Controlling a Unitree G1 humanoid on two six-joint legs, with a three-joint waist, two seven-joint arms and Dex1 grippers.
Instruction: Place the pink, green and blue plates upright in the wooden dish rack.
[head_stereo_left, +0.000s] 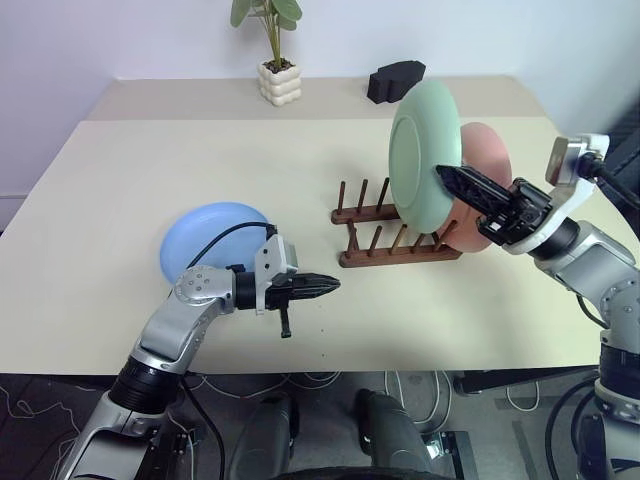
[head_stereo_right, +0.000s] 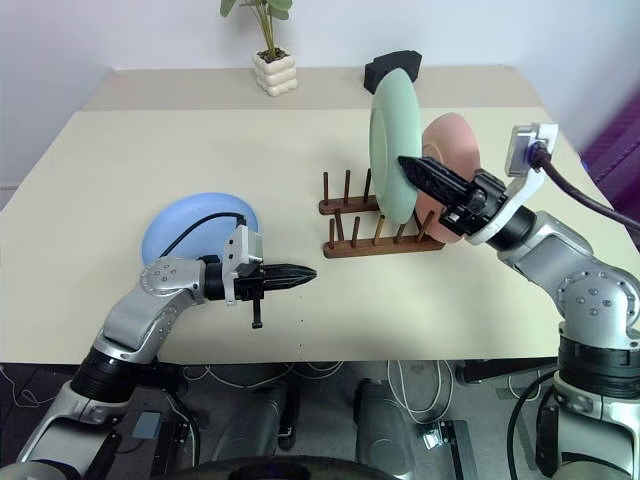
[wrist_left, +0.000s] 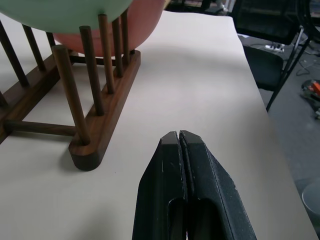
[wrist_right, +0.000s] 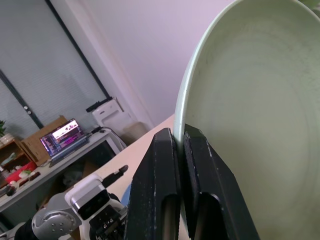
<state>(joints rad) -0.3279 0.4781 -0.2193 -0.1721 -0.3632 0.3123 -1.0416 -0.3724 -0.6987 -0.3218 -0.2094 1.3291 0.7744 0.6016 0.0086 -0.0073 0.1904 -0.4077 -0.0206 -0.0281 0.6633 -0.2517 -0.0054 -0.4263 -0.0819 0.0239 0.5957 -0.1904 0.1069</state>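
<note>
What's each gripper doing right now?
Left gripper: closed, holding nothing.
Right gripper: closed on the green plate's rim.

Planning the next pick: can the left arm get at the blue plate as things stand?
Probably yes. The blue plate lies flat on the table beside the left gripper, nothing between them; the gripper is shut and empty, so it must open first.

At the far edge of my beige tabletop (head_stereo_left: 150, 200) stands a potted plant (head_stereo_left: 277, 75) in a white bumpy pot; a black object (head_stereo_left: 396, 80) lies to its right.
</note>
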